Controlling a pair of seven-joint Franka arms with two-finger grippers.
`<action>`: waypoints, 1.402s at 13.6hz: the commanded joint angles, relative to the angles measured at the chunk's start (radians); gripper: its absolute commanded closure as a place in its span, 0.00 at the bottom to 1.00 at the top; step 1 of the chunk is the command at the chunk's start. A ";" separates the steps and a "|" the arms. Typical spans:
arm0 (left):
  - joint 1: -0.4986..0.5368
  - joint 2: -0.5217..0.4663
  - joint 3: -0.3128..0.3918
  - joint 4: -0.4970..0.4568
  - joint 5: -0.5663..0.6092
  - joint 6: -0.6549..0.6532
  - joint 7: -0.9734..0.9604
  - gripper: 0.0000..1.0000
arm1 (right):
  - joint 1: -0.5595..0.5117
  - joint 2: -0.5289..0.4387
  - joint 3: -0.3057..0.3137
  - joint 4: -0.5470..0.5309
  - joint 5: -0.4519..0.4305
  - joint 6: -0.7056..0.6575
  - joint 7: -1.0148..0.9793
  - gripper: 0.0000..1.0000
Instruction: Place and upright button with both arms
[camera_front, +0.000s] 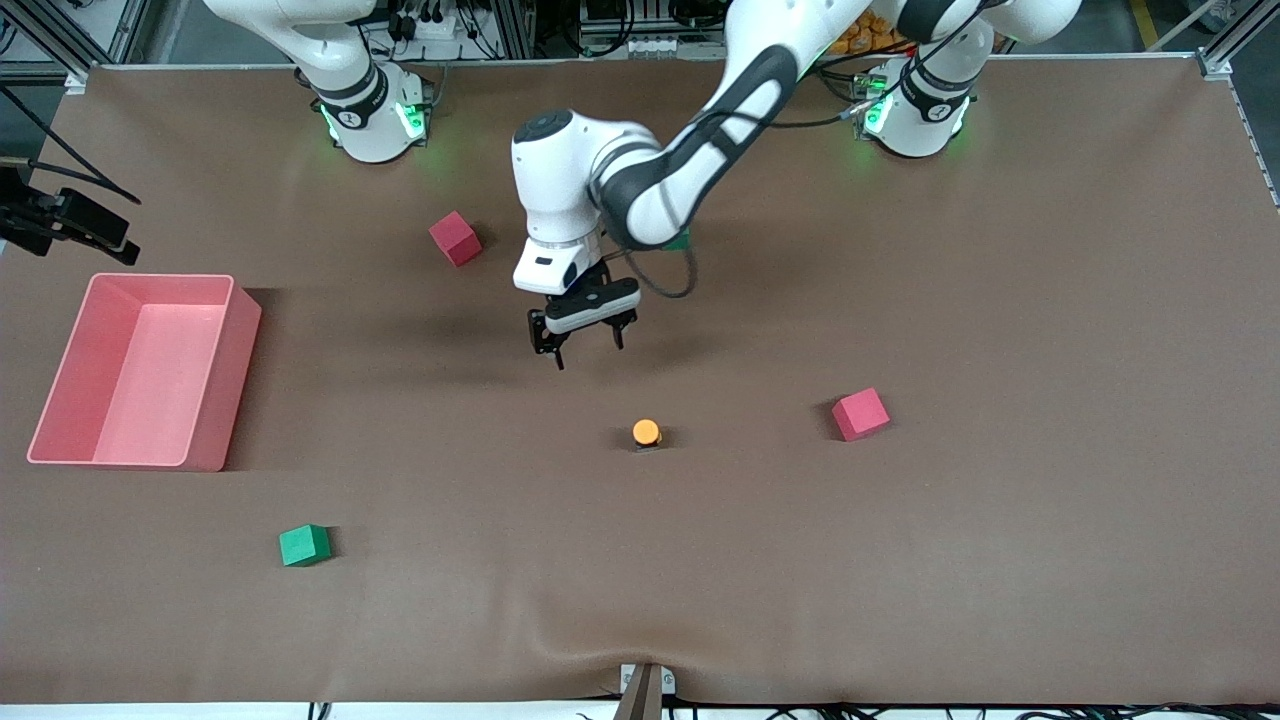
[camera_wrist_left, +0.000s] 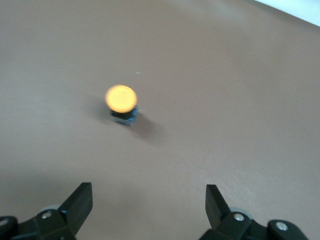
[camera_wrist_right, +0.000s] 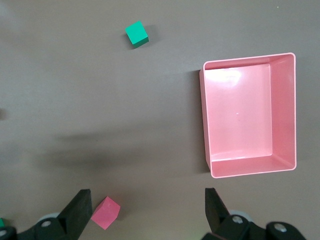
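A brown cloth covers the whole table (camera_front: 1000, 560), with metal framing and cables along the robots' edge. Toward the right arm's end sits a pink bin (camera_front: 60, 400), empty as far as can be seen. A green cube (camera_front: 304, 545) lies close to the front camera, and a red cube (camera_front: 455, 238) lies near the right arm's base. The right gripper (camera_wrist_right: 147, 210) is at the left edge of the front view; its wrist camera looks straight down from high over the bin and these two cubes, fingers spread wide and holding nothing. That arm waits.

The left gripper (camera_front: 582, 338) hangs over the middle of the table, fingers released and empty. The button (camera_front: 647, 432) stands on the cloth near it, a little closer to the front camera, orange cap up and dark body under it, touching nothing. A second red cube (camera_front: 860, 414) lies well apart from it, toward the left arm's end.

The button already looks upright, so the main risk is disturbing it. It is small and top-heavy; a finger brushing the cap, or a tug on the loose cloth, would likely tip or roll it.
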 joint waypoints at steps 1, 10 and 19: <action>0.106 -0.178 -0.015 -0.045 -0.207 -0.130 0.215 0.00 | -0.009 -0.004 0.002 0.007 0.016 -0.010 -0.008 0.00; 0.408 -0.509 -0.012 -0.045 -0.369 -0.563 0.838 0.00 | -0.009 -0.004 0.000 0.008 0.016 -0.017 -0.010 0.00; 0.738 -0.706 -0.017 -0.190 -0.492 -0.632 1.404 0.00 | -0.009 -0.004 0.000 0.008 0.016 -0.015 -0.010 0.00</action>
